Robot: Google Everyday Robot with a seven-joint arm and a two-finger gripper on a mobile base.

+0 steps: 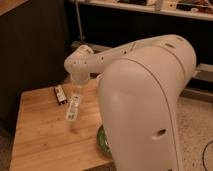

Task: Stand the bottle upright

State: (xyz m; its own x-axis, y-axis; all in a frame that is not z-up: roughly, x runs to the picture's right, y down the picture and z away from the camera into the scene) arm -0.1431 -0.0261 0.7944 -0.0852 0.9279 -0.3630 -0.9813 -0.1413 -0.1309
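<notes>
The bottle [73,108] is slim and whitish with a pale label. It stands tilted over the wooden table [40,140], its top leaning right and its lower end near the tabletop. My gripper [77,90] points down from the white wrist, right at the bottle's upper end. The wrist hides where they meet, so I cannot tell whether the bottle is held.
A dark brown-and-white packet [60,94] lies flat on the table just left of the bottle. A green round object [102,141] peeks out at the table's right edge under my large white arm [145,105]. Dark shelving stands behind.
</notes>
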